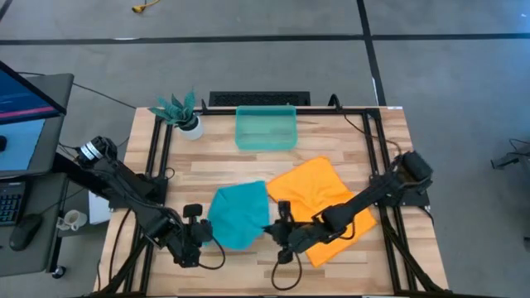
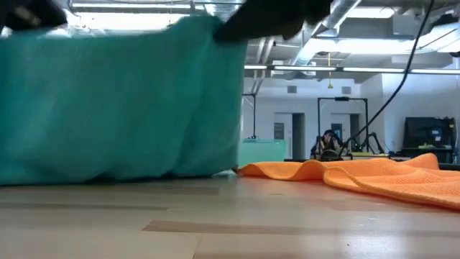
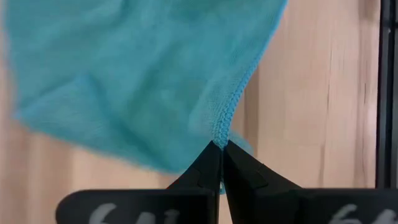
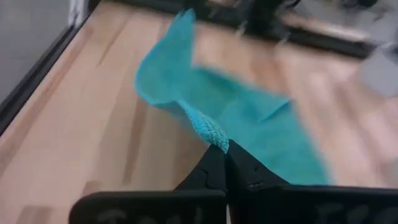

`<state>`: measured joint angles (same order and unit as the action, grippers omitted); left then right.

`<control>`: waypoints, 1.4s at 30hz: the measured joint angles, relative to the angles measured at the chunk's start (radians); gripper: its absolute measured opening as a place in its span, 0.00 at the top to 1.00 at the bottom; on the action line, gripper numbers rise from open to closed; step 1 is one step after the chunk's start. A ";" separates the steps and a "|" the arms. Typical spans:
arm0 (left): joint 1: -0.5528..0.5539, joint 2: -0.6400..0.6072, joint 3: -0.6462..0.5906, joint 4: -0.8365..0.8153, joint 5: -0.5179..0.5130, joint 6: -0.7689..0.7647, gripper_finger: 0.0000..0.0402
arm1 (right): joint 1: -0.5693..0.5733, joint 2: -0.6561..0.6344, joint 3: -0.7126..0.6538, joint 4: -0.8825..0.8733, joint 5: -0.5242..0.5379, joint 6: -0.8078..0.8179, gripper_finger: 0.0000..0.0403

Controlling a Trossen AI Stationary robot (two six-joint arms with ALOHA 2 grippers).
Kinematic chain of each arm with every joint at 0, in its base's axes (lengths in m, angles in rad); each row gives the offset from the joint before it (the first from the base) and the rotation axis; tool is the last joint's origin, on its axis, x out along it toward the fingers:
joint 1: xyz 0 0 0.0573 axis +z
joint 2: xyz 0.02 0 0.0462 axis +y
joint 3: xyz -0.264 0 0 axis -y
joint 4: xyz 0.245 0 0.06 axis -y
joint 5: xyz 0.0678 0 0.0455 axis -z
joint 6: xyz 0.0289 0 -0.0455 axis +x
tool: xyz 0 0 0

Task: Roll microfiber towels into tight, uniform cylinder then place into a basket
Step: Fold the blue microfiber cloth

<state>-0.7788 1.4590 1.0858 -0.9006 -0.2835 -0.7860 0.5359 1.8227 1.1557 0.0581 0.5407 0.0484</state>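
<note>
We see the teal-blue towel (image 1: 238,215) stretched between the two grippers near the front edge of the wooden table (image 1: 215,161), lifted so it hangs like a curtain in the low view (image 2: 118,101). The left gripper (image 1: 204,225) has its fingers pressed together on one hemmed corner of this towel (image 3: 219,134), and the right gripper (image 1: 273,229) is clamped on the opposite corner (image 4: 212,134). Just beyond the right gripper, under that arm, the orange towel (image 1: 319,199) lies flat and rumpled on the table, its near edge touching or slightly overlapping the teal one. Well ahead of both grippers, at the far edge of the table, stands the translucent teal-green basket (image 1: 266,128), and beside it, toward the left arm's side, a teal-leaved plant in a white pot (image 1: 182,112)
</note>
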 joint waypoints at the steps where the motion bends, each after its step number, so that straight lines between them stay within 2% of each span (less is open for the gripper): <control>1: 0.000 0.000 0.032 -0.033 -0.018 0.013 1.00 | 0.000 -0.026 0.000 -0.014 0.021 -0.010 0.97; 11: 0.013 0.000 0.350 -0.443 -0.202 0.031 1.00 | -0.051 -0.238 0.001 -0.035 0.044 -0.058 0.98; 16: 0.034 -0.002 0.468 -0.676 -0.268 -0.025 1.00 | -0.103 -0.313 0.001 -0.052 0.039 -0.057 0.97; 20: 0.065 -0.020 0.488 -0.672 -0.362 0.039 1.00 | -0.149 -0.345 0.002 -0.059 0.047 -0.023 0.99; 23: 0.095 -0.024 0.484 -0.672 -0.524 0.046 1.00 | -0.176 -0.345 0.002 -0.073 0.144 -0.007 0.98; 25: 0.107 -0.017 0.481 -0.670 -0.648 -0.022 1.00 | -0.199 -0.345 0.002 -0.100 0.140 0.001 0.97; 26: 0.119 -0.015 0.481 -0.662 -0.705 -0.069 1.00 | -0.212 -0.345 0.002 -0.108 0.103 0.012 0.97; 28: 0.145 -0.004 0.484 -0.621 -0.743 -0.048 1.00 | -0.230 -0.353 0.001 -0.112 0.068 0.034 0.98; 30: 0.177 0.003 0.481 -0.627 -0.748 0.035 1.00 | -0.230 -0.366 0.002 -0.094 0.121 0.005 0.98; 32: 0.217 -0.001 0.482 -0.665 -0.822 0.012 1.00 | -0.232 -0.378 0.005 -0.095 0.171 -0.038 0.99; 34: 0.264 -0.004 0.483 -0.671 -0.876 -0.047 1.00 | -0.243 -0.388 0.004 -0.111 0.137 -0.046 0.98; 35: 0.285 -0.003 0.483 -0.668 -0.856 -0.054 1.00 | -0.248 -0.389 0.010 -0.108 0.116 -0.046 0.98; 39: 0.349 -0.001 0.483 -0.668 -0.627 -0.019 1.00 | -0.245 -0.398 0.011 -0.111 0.093 -0.094 0.97; 42: 0.362 -0.004 0.482 -0.669 -0.617 -0.006 1.00 | -0.251 -0.398 0.011 -0.112 0.051 -0.110 0.98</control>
<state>-0.4164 1.4549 1.5677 -1.5700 -0.9004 -0.7922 0.2854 1.4246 1.1667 -0.0541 0.5917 -0.0615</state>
